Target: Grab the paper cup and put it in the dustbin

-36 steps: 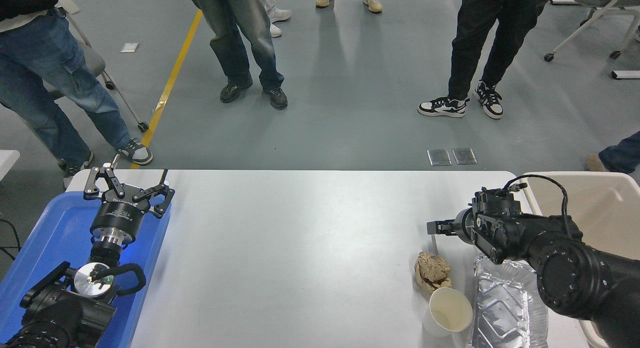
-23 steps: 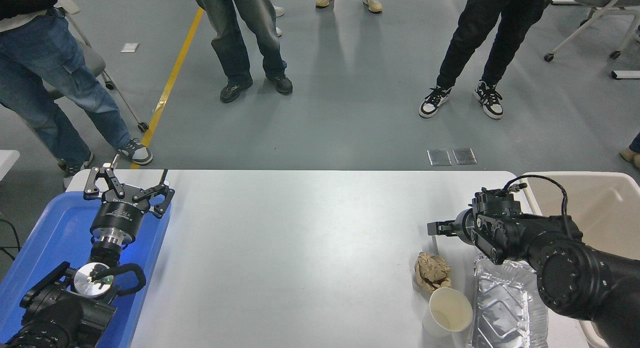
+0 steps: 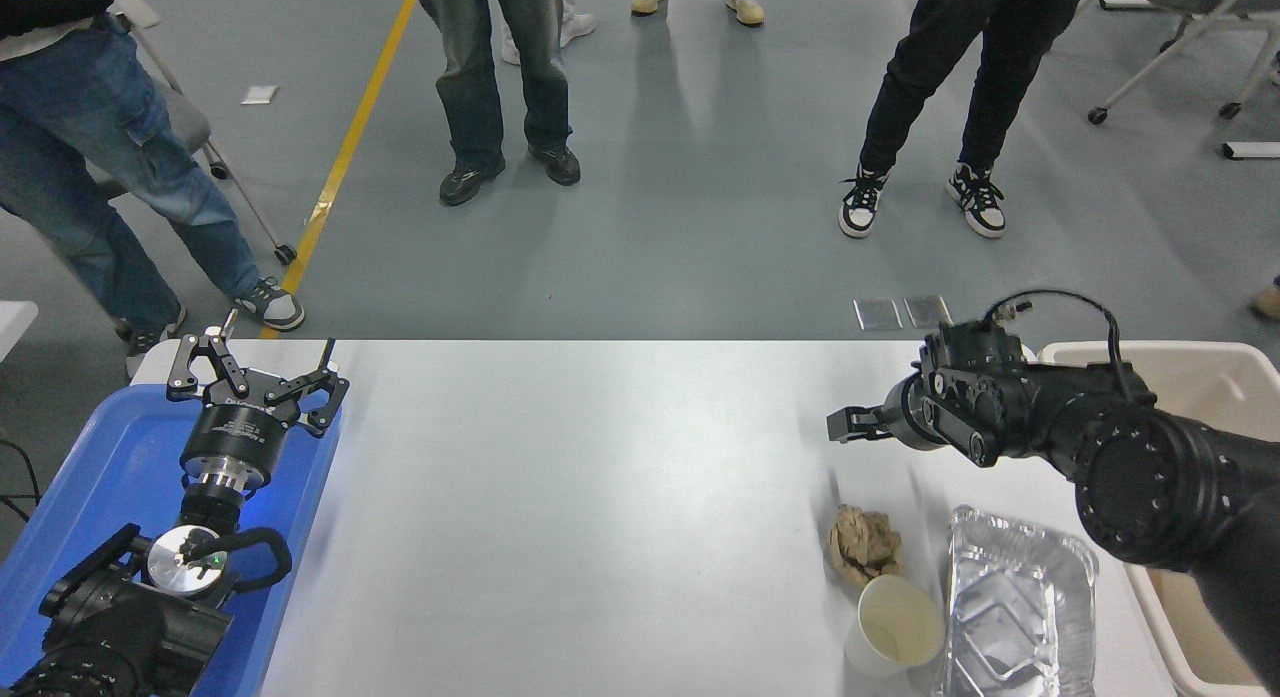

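Near table's front edge, paper cup (image 3: 897, 624), seemingly upright

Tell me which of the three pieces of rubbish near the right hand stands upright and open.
The small white paper cup, mouth up beside the silver foil tray; the crumpled brown paper ball is just a wad.

White paper cup (image 3: 893, 627), beige dustbin (image 3: 1215, 372), blue tray (image 3: 90, 477).

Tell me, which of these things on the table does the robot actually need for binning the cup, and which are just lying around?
Needed:
paper cup
dustbin
right gripper

Just lying about:
crumpled brown paper ball
foil tray
blue tray
left gripper, parked over the blue tray
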